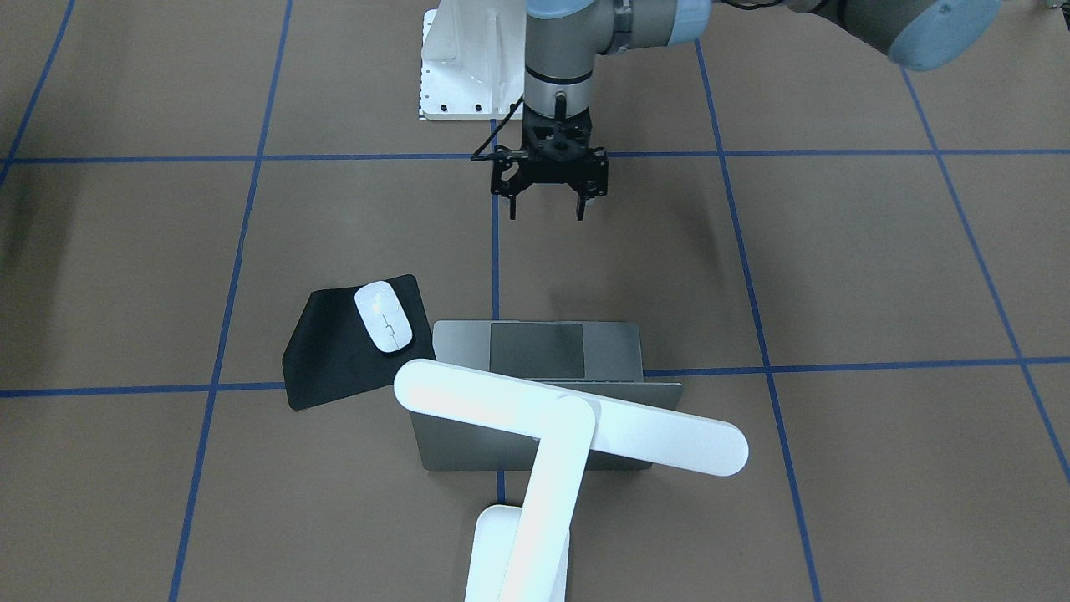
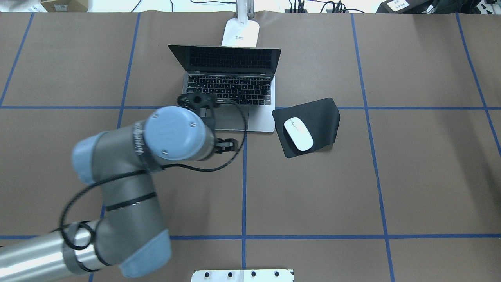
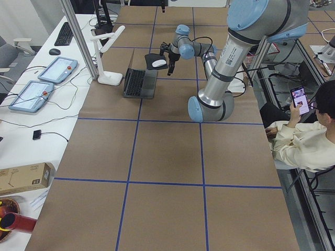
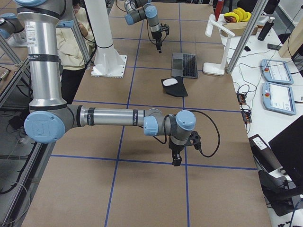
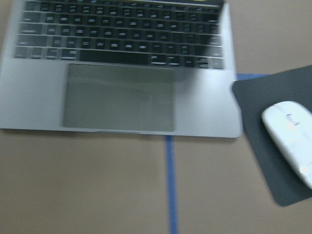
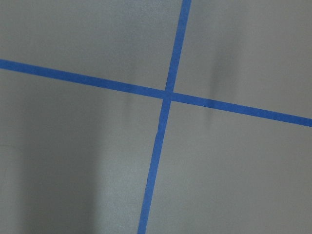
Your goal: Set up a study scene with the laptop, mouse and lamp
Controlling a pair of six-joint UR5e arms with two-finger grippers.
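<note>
The laptop [image 2: 231,90] stands open at the table's far side, its keys facing the robot; from the front its palm rest [image 1: 619,347] shows. The white mouse [image 2: 298,134] lies on a black mouse pad [image 2: 319,117] to the laptop's right, and also shows in the front view [image 1: 384,316] and left wrist view [image 5: 291,139]. The lamp [image 1: 568,414] stands behind the laptop, its bar head over the lid, its base [image 2: 241,33] at the far edge. My left gripper [image 1: 547,211] hangs open and empty above the table, on the robot side of the laptop's front edge. My right gripper [image 4: 176,158] hangs far off to the right; it is open and empty.
A white ribbed bolted pedestal [image 1: 464,63] stands at the robot's side of the table. Blue tape lines [image 6: 165,95] cross the brown table. A seated person [image 3: 309,136] is beside the table. Tablets [image 4: 279,71] lie on a side desk beyond the lamp.
</note>
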